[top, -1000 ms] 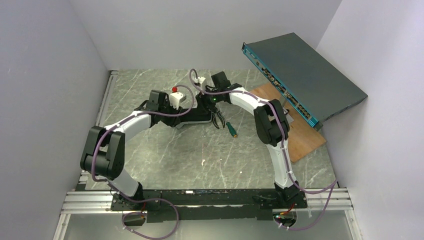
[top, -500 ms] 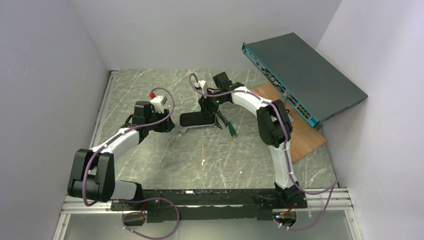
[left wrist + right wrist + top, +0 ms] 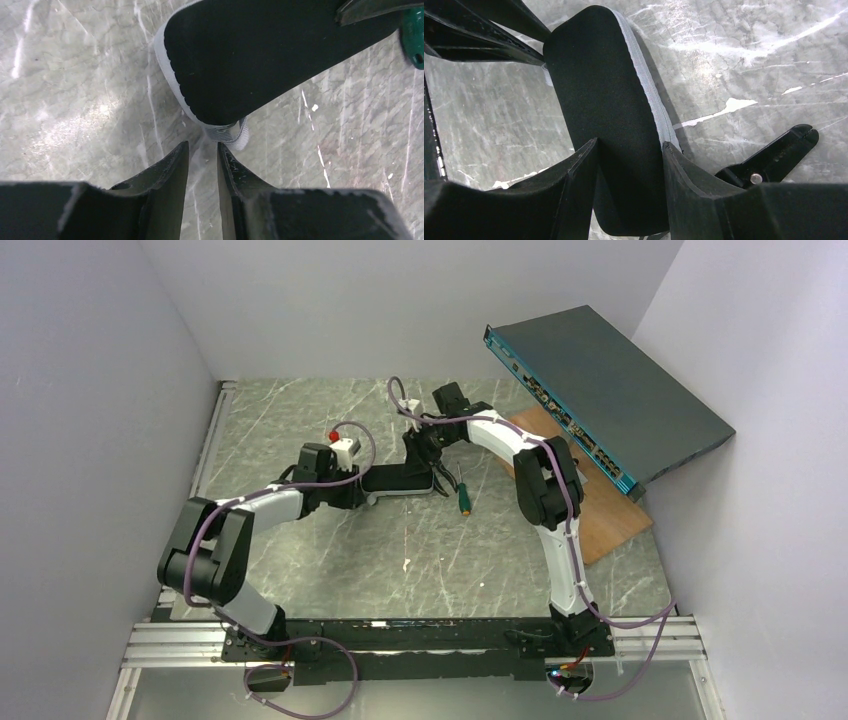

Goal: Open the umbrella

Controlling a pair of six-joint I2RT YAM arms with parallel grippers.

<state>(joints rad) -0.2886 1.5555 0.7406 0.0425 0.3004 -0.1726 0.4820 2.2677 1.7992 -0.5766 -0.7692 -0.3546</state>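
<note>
We see the umbrella [image 3: 599,75] only as a flat black oblong case with a grey zip edge, lying on the marbled table [image 3: 75,100] between the two grippers. The right gripper [image 3: 629,145] points down over one end of it, its fingers set astride the case's width and closed against both long sides. The left gripper [image 3: 202,147] sits just short of the case's other end, its fingers ajar by a narrow slot with nothing between them. A grey pull tab [image 3: 231,135] hangs just ahead of them (we cannot tell whether it touches the nearer fingertip). Beyond the right gripper, a green-handled screwdriver [image 3: 463,502] lies beside the case, and a black tool [image 3: 774,155] with a rivet lies to that gripper's outer side.
</note>
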